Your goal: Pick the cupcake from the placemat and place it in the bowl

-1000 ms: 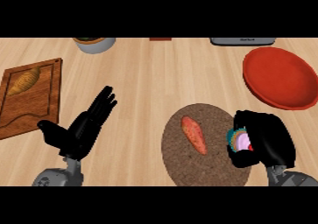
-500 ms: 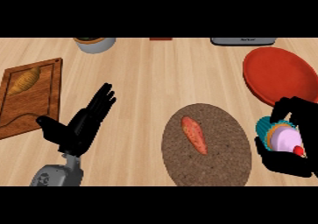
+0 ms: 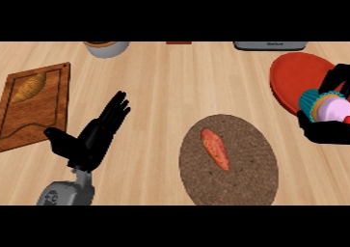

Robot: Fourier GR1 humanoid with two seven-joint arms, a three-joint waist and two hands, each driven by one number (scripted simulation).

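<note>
My right hand (image 3: 332, 131) is at the view's right edge, fingers curled round the cupcake (image 3: 325, 105), which has a teal wrapper, pink frosting and a red cherry. It is held over the near edge of the red bowl (image 3: 295, 77). The round brown placemat (image 3: 241, 178) lies lower centre with an orange carrot (image 3: 215, 148) on it. My left hand (image 3: 92, 137) rests open at lower left, fingers straight and pointing up.
A wooden cutting board (image 3: 20, 118) with a bread-like item (image 3: 28, 88) sits at the left. A grey pot (image 3: 106, 47) stands at the top left, and a dark grey object (image 3: 270, 45) at the top right edge.
My right hand has carried the cupcake up and to the right, off the placemat and over the bowl's edge. The left hand has stayed put.
</note>
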